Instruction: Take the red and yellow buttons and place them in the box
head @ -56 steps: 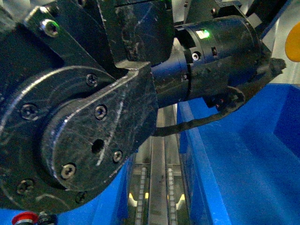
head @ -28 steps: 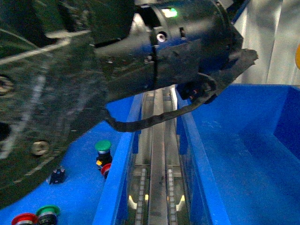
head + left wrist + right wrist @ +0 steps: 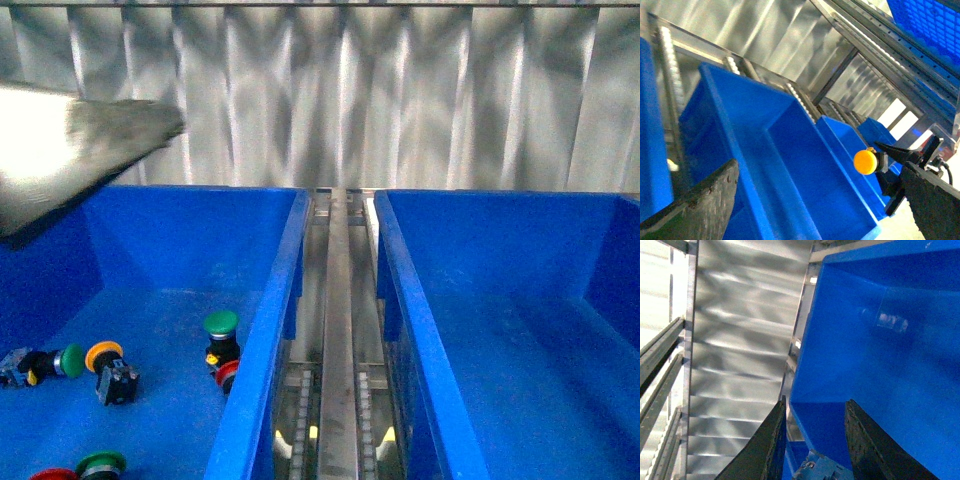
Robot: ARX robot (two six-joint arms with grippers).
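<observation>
Left gripper (image 3: 810,200): black, rough-textured fingers, thin black cable at one side. Right gripper (image 3: 812,440) fingers (image 3: 867,450) equally black, grainy.

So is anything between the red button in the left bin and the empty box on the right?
Yes. The left bin's side wall rises right beside the red button, then comes the metal rail, then the box's near wall.

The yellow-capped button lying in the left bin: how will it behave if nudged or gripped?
The yellow button appears tipped over, so a nudge would probably roll it on its round cap. The domed cap looks smooth, likely slippery; the blocky body seems a surer grip.
</observation>
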